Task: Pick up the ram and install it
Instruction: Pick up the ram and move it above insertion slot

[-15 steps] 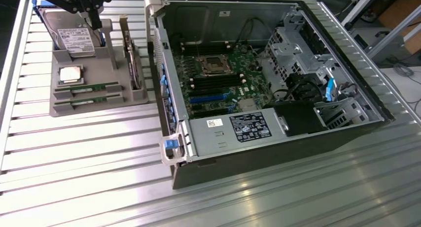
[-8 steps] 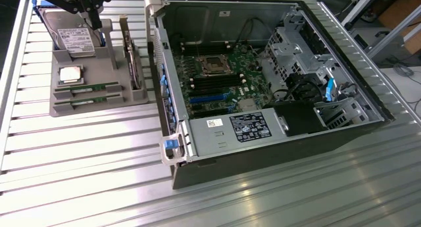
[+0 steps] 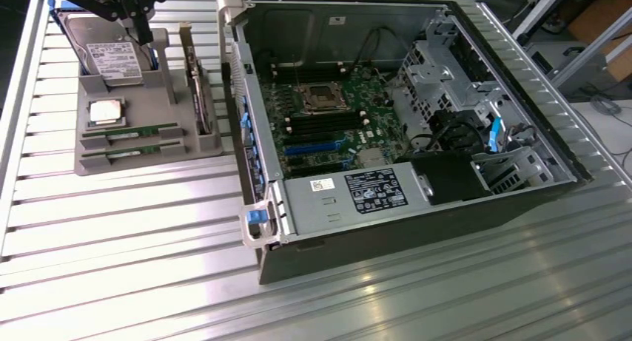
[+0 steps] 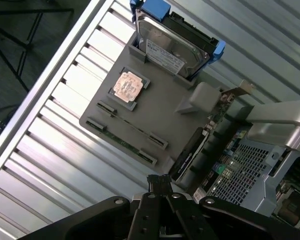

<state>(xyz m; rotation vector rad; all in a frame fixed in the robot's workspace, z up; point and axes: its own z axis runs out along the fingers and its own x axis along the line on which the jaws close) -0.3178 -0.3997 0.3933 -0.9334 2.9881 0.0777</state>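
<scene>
Black two-finger gripper (image 4: pixel 159 181): pressed together, empty, over grey plastic parts tray (image 3: pixel 148 110). Long green ram stick (image 3: pixel 133 134): lying in slot along tray edge opposite silver white-labelled hard drive (image 3: pixel 111 60), beside its twin (image 3: pixel 133 154); not yet picked up or installed

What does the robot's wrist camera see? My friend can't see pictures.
The robot's shut black gripper hovers over a gray tray. It holds two thin green ram sticks side by side, a square silver processor chip and an upright hard drive; an open computer case sits beside it.
</scene>
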